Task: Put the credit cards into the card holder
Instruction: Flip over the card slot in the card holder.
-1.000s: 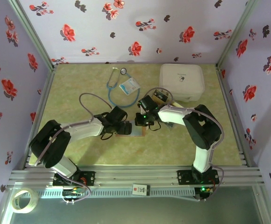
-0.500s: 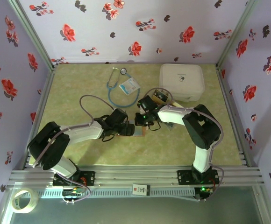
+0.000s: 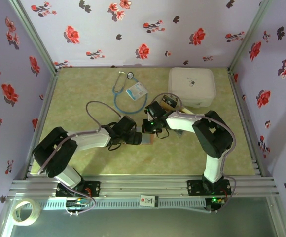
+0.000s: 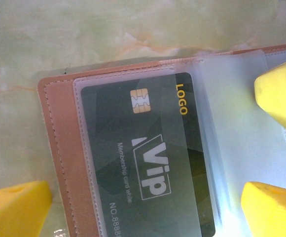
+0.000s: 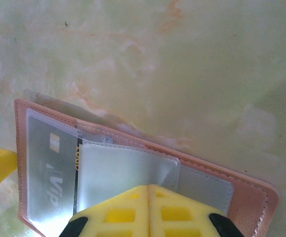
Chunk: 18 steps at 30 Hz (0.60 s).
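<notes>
The tan card holder (image 4: pixel 59 163) (image 3: pixel 146 139) lies open on the table, under both grippers. A dark credit card (image 4: pixel 148 163) with a gold chip and "VIP" print sits inside its left clear pocket (image 5: pixel 47 182). My left gripper (image 4: pixel 143 211) is open, its yellow fingertips (image 4: pixel 15 207) straddling that pocket just above the holder. My right gripper (image 5: pixel 148 212) is shut on a clear pocket leaf (image 5: pixel 123 170) at the holder's middle, holding it raised. More yellow-and-black credit cards (image 3: pixel 170 102) lie behind the right arm, partly hidden by it.
A large white rounded case (image 3: pixel 192 86) stands at the back right. A stethoscope (image 3: pixel 122 91) and a light-blue badge card (image 3: pixel 136 91) lie at the back middle. A tape roll (image 3: pixel 24 211) sits outside the near rail.
My left gripper has slid a little to the right, closer over the card holder. The right arm has stayed where it was.
</notes>
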Each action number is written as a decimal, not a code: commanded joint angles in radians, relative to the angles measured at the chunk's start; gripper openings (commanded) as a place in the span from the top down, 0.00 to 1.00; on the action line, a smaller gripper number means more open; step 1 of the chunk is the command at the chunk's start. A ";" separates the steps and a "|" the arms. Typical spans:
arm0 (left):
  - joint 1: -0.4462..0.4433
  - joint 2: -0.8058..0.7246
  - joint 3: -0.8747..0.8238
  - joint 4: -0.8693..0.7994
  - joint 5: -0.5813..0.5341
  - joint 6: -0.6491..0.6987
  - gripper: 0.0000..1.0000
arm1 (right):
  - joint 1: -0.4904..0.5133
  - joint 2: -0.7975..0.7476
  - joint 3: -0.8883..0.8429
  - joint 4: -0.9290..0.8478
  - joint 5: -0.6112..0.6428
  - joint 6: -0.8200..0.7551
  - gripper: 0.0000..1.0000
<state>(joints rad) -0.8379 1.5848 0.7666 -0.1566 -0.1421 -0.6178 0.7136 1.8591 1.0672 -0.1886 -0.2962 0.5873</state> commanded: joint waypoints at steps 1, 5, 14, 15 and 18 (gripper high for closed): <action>-0.004 0.029 -0.018 -0.041 -0.044 0.006 0.00 | 0.004 -0.025 0.014 -0.026 0.001 0.012 0.87; -0.004 0.042 -0.022 -0.049 -0.053 0.000 0.00 | -0.006 -0.066 0.014 -0.037 0.016 0.013 0.71; -0.005 0.058 -0.032 -0.050 -0.060 -0.005 0.00 | -0.023 -0.112 -0.013 -0.043 0.041 0.023 0.59; -0.005 0.058 -0.034 -0.049 -0.060 -0.006 0.00 | -0.023 -0.110 -0.017 -0.040 0.040 0.024 0.59; -0.005 0.057 -0.039 -0.047 -0.064 -0.007 0.00 | -0.025 -0.102 -0.029 -0.028 0.041 0.029 0.58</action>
<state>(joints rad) -0.8467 1.5997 0.7662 -0.1513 -0.1806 -0.6182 0.6952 1.7687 1.0588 -0.2066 -0.2737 0.6033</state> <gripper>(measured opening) 0.996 0.419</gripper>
